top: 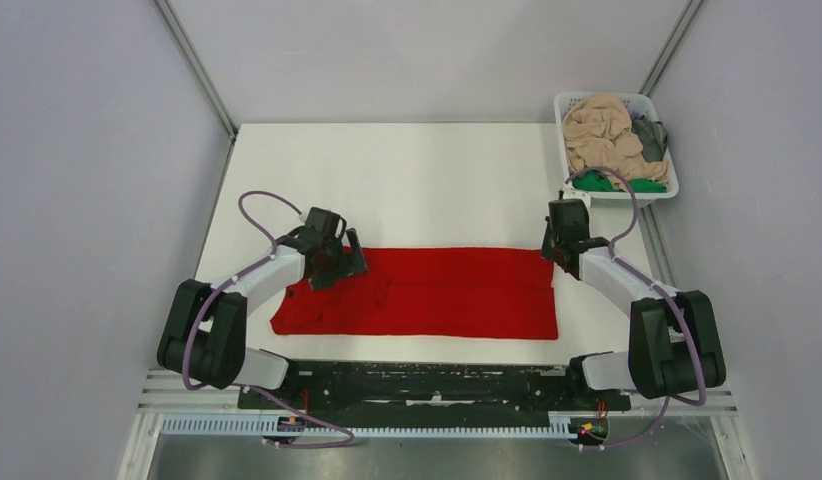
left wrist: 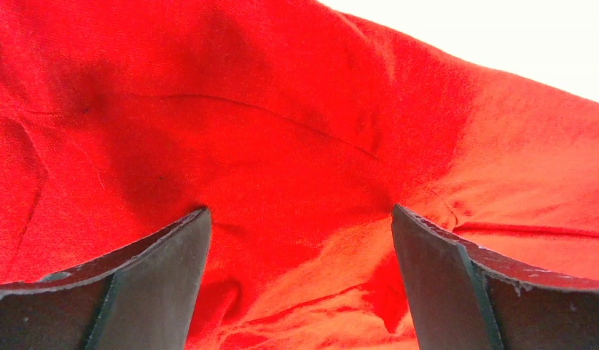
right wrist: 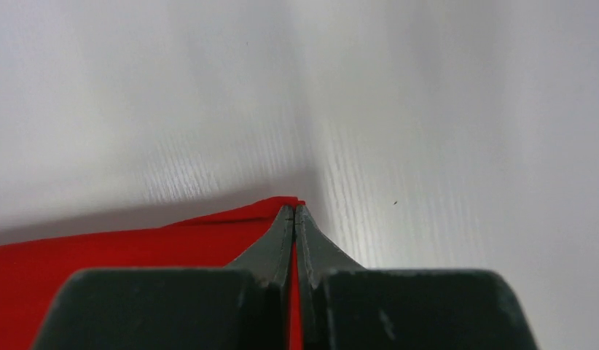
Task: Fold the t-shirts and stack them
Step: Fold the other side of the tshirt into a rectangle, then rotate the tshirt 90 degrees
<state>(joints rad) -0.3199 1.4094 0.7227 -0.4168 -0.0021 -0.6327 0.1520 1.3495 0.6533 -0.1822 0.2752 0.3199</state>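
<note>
The red t-shirt (top: 437, 292) lies folded in a wide band across the near half of the white table (top: 407, 180). My left gripper (top: 339, 262) is open just above the shirt's left part, its fingers (left wrist: 158, 270) spread over rumpled red cloth (left wrist: 282, 160). My right gripper (top: 559, 250) is shut on the shirt's far right corner; red cloth (right wrist: 173, 240) shows pinched between its fingertips (right wrist: 286, 219). Peach-beige (top: 602, 135), dark grey (top: 651, 138) and green (top: 597, 182) shirts lie bunched in the basket.
The white slotted basket (top: 567, 105) stands at the table's far right corner. Grey walls close in the table on the left, back and right. The arms' black base rail (top: 417, 385) runs along the near edge.
</note>
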